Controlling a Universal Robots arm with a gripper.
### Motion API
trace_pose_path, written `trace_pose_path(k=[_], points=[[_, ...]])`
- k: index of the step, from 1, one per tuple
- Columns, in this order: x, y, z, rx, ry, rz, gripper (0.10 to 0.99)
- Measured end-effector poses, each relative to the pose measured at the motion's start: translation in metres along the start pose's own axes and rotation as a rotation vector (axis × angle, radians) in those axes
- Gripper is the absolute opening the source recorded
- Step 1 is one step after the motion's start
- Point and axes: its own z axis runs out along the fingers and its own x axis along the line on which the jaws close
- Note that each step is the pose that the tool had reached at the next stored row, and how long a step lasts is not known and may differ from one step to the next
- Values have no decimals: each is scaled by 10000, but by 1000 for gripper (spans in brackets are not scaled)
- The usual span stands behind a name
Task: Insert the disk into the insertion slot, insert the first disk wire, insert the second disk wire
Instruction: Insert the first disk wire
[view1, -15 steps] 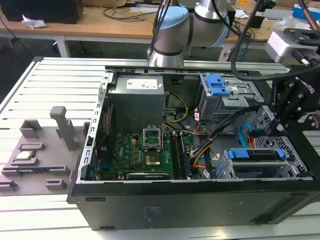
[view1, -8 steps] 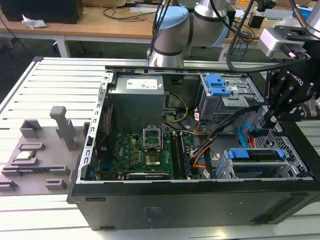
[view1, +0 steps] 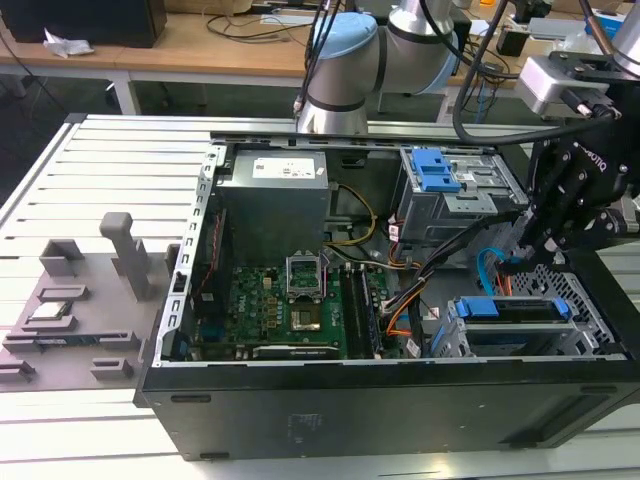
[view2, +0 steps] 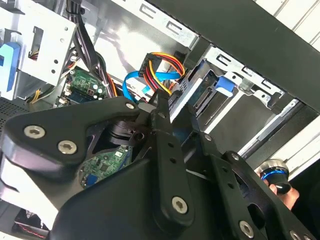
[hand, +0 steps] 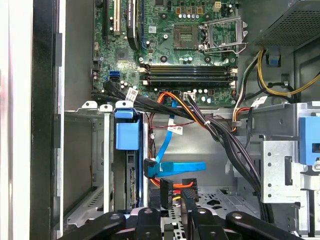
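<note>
Gripper (hand: 178, 190) fingers pinched the multicoloured wire (view2: 162, 67) just beside the disk (hand: 126, 135), which sat inside the insertion slot (hand: 106, 160). Blue wire (hand: 165, 147) met the disk's edge. Black cables (hand: 225, 145) crowded the gap; motherboard (hand: 185, 55) lay beyond.

Second wrist view: claw (view2: 175, 112) linkage hides most of the disk (view2: 196, 93) just beyond it. A blue-ringed round part (view2: 274, 175) beside the claw is half covered, too blurred to name. Exterior view: disk mostly buried in the insertion slot (view1: 458, 335) beside the claw; grip unreadable.
</note>
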Motion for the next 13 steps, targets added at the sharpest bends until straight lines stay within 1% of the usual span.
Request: trace_pose_path(k=[3, 5, 6, 7, 11, 13], points=[[0, 0, 43, 1, 38, 0, 302], [0, -1, 96, 2, 73, 4, 302], [0, 1, 107, 2, 76, 4, 302], [-1, 7, 123, 2, 97, 6, 302], [1, 11, 159, 3, 195, 8, 302], [2, 11, 159, 4, 212, 9, 302]])
